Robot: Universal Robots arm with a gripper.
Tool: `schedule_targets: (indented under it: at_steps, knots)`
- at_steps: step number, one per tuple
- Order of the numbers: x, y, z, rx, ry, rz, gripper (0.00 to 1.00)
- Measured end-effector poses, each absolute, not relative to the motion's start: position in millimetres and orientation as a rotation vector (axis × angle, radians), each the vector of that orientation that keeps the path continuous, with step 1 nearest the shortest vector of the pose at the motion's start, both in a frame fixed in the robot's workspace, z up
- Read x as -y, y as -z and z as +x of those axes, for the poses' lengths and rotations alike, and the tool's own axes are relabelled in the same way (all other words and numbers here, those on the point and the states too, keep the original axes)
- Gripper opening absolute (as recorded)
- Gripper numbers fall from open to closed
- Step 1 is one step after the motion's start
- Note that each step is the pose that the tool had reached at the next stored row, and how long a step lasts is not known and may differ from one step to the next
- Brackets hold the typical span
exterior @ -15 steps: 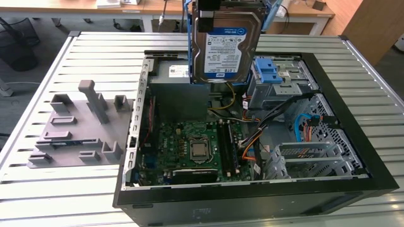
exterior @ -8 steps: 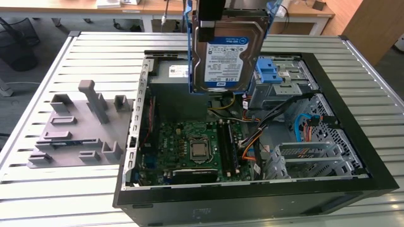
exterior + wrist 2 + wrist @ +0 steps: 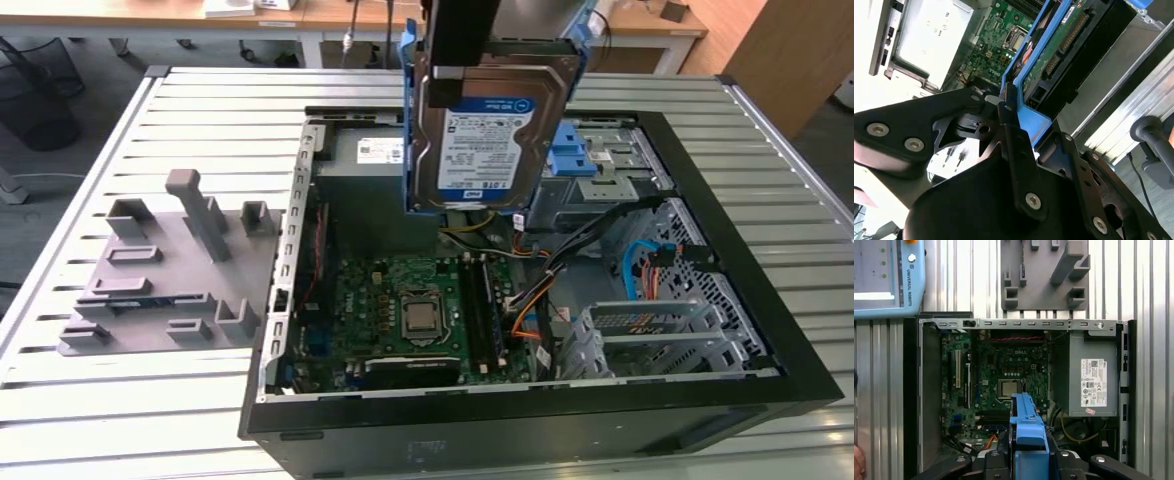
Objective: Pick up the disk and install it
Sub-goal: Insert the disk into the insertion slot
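Observation:
The disk (image 3: 487,135) hangs upright above the open computer case (image 3: 534,410), with its white label and blue band facing the exterior camera. Blue carrier rails run along its edges. My gripper (image 3: 463,45) is shut on the disk's upper end. In the second wrist view, the black fingers (image 3: 1006,100) clamp the blue rail of the disk (image 3: 1054,55). The first wrist view looks straight down the disk's blue edge (image 3: 1028,430) onto the motherboard (image 3: 1004,375). The disk sits over the case's back half, between the power supply and the drive cage.
A grey power-supply box (image 3: 1093,375) with a white sticker sits in the case. A metal drive cage with blue latches (image 3: 587,150) lies at the exterior view's right of the disk. Cables (image 3: 534,300) cross the case. A grey fixture plate (image 3: 160,270) lies on the slatted table.

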State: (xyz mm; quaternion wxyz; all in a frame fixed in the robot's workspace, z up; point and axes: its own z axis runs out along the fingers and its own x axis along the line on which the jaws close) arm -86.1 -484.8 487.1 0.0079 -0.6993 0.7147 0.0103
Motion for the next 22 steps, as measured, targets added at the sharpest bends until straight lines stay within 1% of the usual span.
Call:
schedule_targets:
  at_steps: [6, 15, 22]
  knots:
    - [501.7, -485.1, -84.1, -2.234, -0.033, -2.186, 0.36]
    - [508.3, -482.2, -59.0, -2.235, -0.035, -2.187, 0.36]
    - [529.6, -479.4, -57.2, -2.235, -0.035, -2.187, 0.36]
